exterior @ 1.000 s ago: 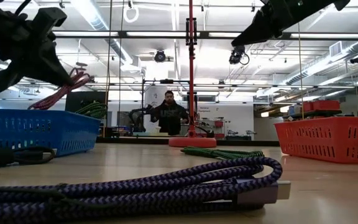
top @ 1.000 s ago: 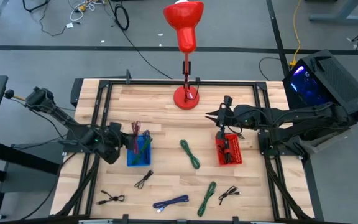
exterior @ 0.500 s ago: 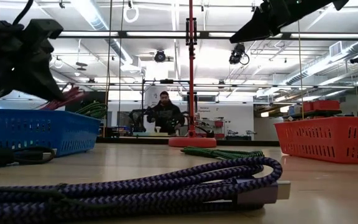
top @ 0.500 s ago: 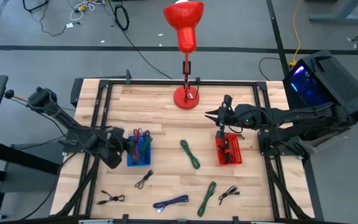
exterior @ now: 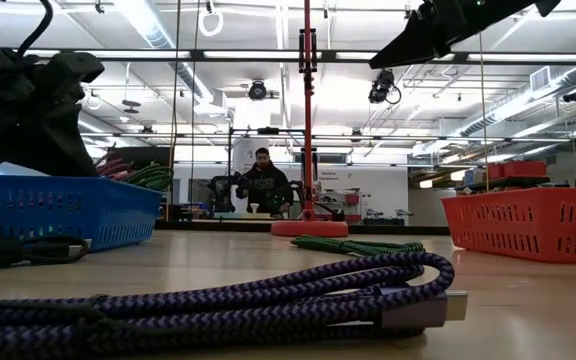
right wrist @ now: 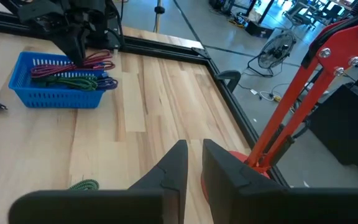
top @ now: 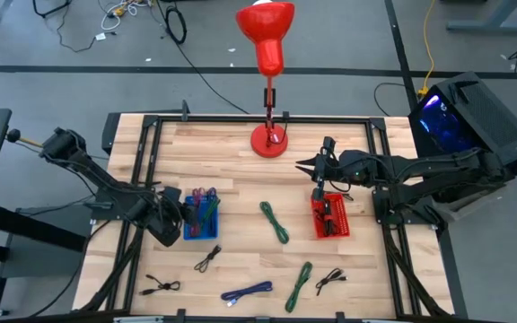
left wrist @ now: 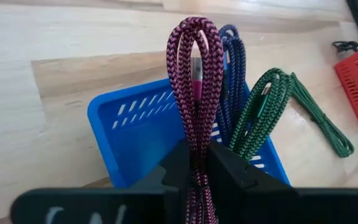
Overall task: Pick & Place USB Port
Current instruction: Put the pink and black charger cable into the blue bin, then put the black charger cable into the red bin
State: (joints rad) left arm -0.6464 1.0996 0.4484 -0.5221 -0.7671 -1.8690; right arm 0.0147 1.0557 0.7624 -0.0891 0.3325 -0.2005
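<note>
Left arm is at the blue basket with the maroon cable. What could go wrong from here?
1. The maroon cable sits between the left hand's fingers, loop poking above the blue basket. On release it may tip out over the rim.
2. It lies against the blue cable and green cable, so pulling the hand back might snag and drag them out.
3. The right hand hovers near the red lamp stand, a collision risk if it swings.

- Basket (left wrist: pixel 135 121): bright blue.
- Braided cable (left wrist: pixel 194 74): magenta with a dark weave.
- Second cable (left wrist: pixel 232 74): dark blue.
- Third cable (left wrist: pixel 263 109): green braid.
- Other basket (top: pixel 330 215): red.
- Lamp (top: pixel 266 40): red.
- Table (top: pixel 240 152): pale wood.
</note>
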